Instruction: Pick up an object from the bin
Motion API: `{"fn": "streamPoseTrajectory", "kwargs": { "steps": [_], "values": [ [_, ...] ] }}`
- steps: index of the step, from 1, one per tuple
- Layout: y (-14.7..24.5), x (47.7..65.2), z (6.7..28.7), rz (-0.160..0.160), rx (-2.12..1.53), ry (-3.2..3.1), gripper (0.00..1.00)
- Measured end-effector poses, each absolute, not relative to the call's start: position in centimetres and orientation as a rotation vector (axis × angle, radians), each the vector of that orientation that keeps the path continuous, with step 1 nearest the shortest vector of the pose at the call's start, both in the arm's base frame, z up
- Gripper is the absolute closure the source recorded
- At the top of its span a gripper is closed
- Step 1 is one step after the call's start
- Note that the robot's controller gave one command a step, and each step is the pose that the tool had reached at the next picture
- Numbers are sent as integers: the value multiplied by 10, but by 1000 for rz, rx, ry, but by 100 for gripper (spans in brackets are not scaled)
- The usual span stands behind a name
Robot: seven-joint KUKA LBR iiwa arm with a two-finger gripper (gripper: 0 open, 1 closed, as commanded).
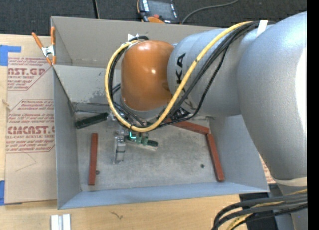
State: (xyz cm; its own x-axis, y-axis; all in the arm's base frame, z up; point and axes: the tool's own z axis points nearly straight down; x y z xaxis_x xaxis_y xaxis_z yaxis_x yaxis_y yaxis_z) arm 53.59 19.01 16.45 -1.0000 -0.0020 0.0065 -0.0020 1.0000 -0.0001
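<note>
From the camera view I see the grey-white arm [269, 99] reaching in from three o'clock, its rounded orange cover [144, 74] and looped yellow cable [199, 59] hanging over the middle of the grey metal bin [65, 124]. Below the cover, the gripper [119, 153] points down at bare bin floor, a little toward seven o'clock of the bin's centre. I cannot tell whether the pincer is apart or together.

The nearest loose thing is a reddish-brown flat strip [92, 158], lying lengthwise on the floor near the gripper at its nine o'clock, apart from it. A dark green elongated tool [91, 120] lies at the gripper's ten o'clock, by the left wall. A second reddish-brown strip [215, 156] lies well apart at three o'clock, and a third reddish-brown strip [192, 126] lies slanted at two o'clock, partly under the arm.
</note>
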Motion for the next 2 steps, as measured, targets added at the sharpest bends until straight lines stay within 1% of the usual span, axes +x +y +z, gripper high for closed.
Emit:
{"fn": "streamPoseTrajectory", "kwargs": {
  "steps": [1, 2],
  "values": [
    [101, 542, 65, 6, 33, -3136, 0],
    [89, 543, 101, -1, -133, -3141, 0]
  ]
}}
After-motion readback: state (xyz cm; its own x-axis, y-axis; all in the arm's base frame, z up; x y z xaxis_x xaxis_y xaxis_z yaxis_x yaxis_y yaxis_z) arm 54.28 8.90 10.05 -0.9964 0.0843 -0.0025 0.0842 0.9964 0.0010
